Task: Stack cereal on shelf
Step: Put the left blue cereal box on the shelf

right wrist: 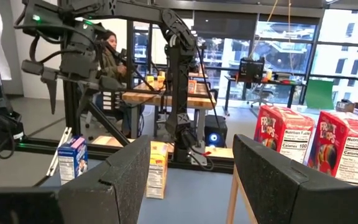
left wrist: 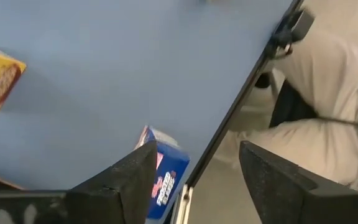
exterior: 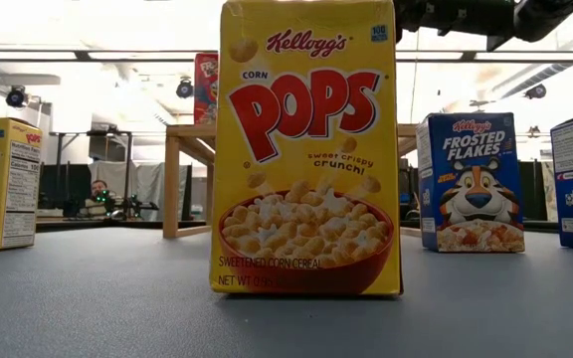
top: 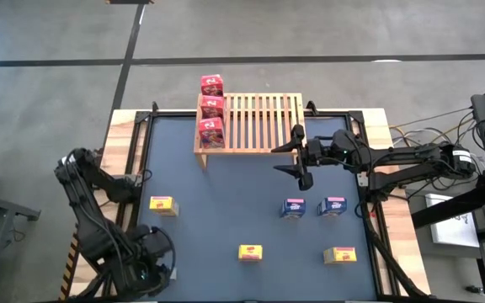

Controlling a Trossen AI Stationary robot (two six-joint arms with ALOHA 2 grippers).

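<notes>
The shelf, a slatted wooden rack, stands at the table's far side with three red cereal boxes in a row on its left end. Two blue boxes and three yellow ones stand on the table. Another blue box stands by the table's left edge, under my left gripper. That gripper is open, points down and hangs well above the box. My right gripper is open and empty, level by the shelf's right front corner.
The dark mat is framed by black rails and wooden edges. In the low view a yellow box fills the near middle, with blue boxes to its right. A person sits beyond the table's left side, among desks and stands.
</notes>
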